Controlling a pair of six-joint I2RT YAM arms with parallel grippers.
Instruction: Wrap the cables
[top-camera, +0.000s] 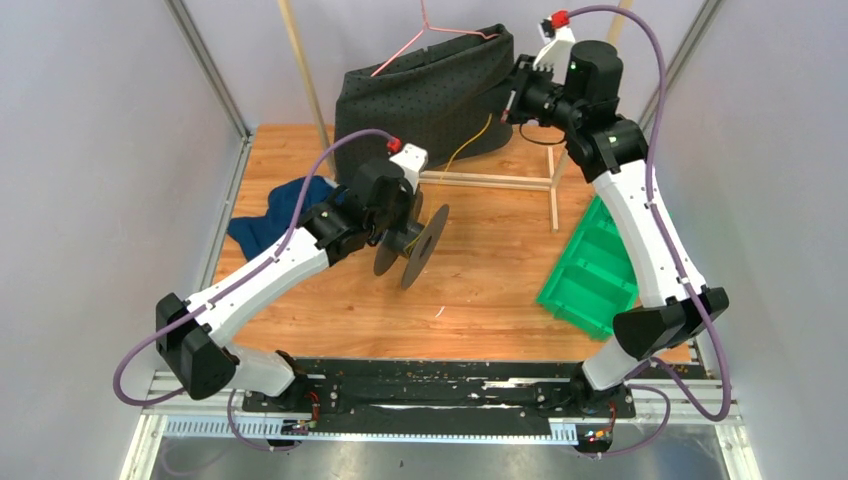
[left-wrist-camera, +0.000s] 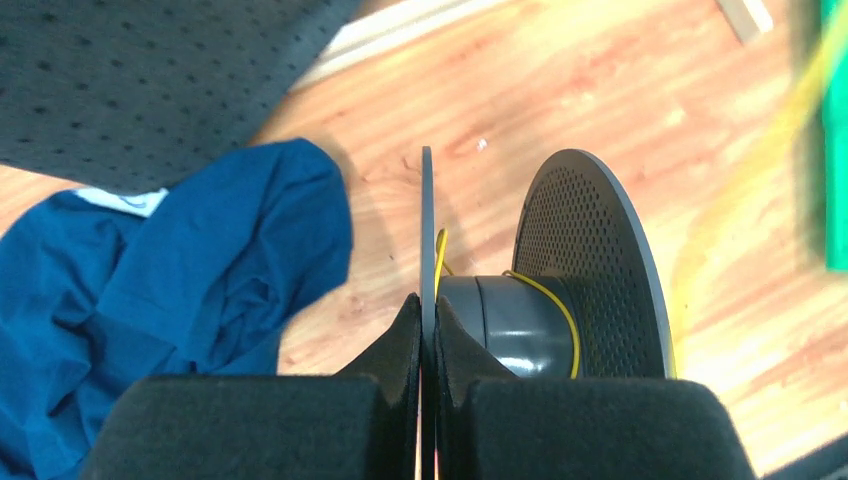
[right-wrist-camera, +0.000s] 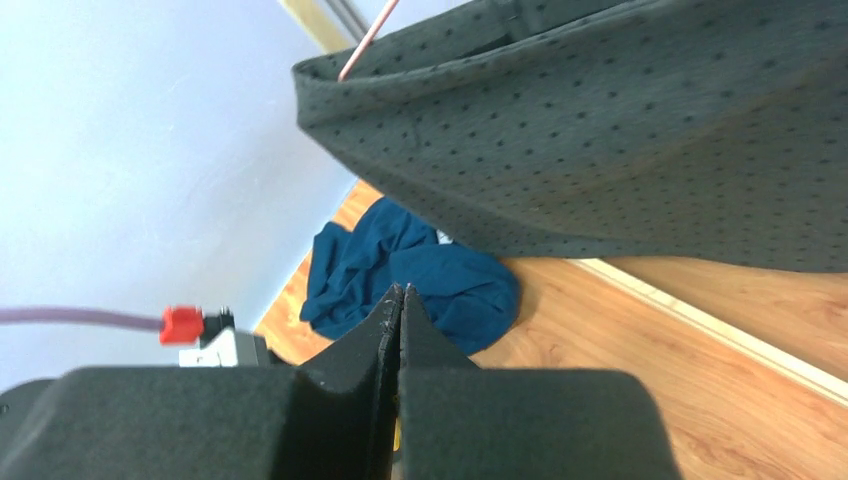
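A grey spool (top-camera: 412, 245) with two perforated flanges is held on edge above the table's middle. My left gripper (top-camera: 393, 225) is shut on its near flange (left-wrist-camera: 427, 220), one pad on each side. The thin yellow cable (top-camera: 468, 142) runs from the spool's hub (left-wrist-camera: 520, 320), where a turn or two lies (left-wrist-camera: 565, 310), up and back to my right gripper (top-camera: 513, 100). That gripper is raised at the back by the dark cloth, jaws pressed together (right-wrist-camera: 401, 295), with a sliver of yellow (right-wrist-camera: 397, 435) between the pads.
A dark dotted fabric (top-camera: 430, 95) hangs on a pink hanger (top-camera: 430, 25) at the back. A blue cloth (top-camera: 275, 210) lies at the left. A green bin (top-camera: 590, 265) sits at the right. A light wooden frame (top-camera: 500, 180) lies behind the spool.
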